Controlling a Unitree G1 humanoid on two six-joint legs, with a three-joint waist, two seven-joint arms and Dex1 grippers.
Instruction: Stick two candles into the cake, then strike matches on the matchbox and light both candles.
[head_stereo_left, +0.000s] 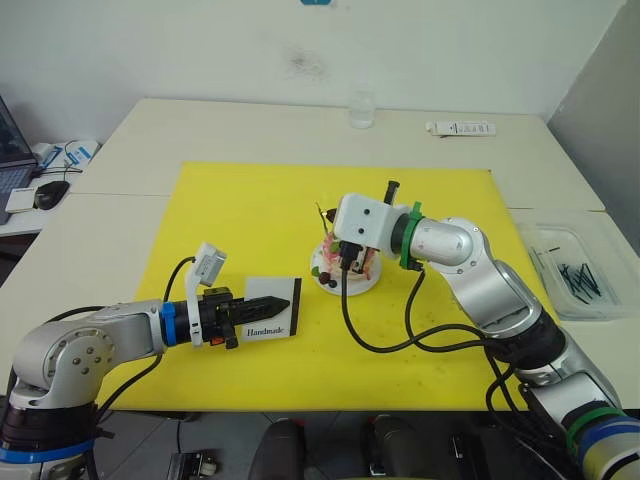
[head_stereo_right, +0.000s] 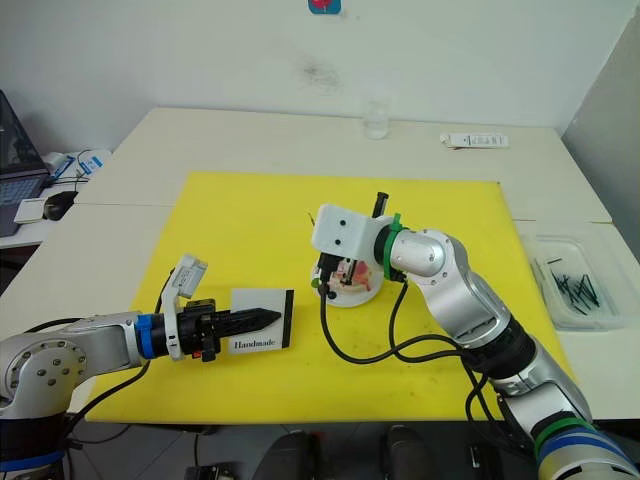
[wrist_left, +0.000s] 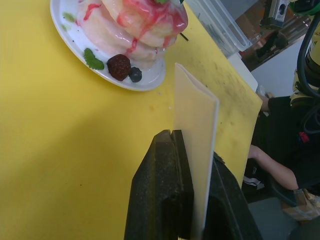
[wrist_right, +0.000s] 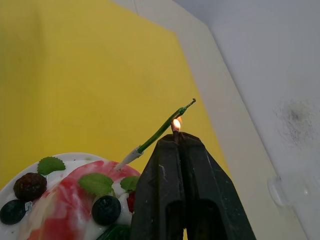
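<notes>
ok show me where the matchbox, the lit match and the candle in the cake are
matchbox (head_stereo_left: 272, 307): left eye view, on its white printed face.
lit match (wrist_right: 176, 123): right wrist view, on the flame at its tip.
candle (wrist_right: 161, 131): right wrist view, midway along its thin stem.

A plain white wall (head_stereo_left: 200, 45), smudged in one spot, backs the cream tabletop (head_stereo_left: 250, 125). A yellow mat (head_stereo_left: 250, 210) covers its middle. A second table (head_stereo_left: 30, 215) stands just beside it on the left.
</notes>
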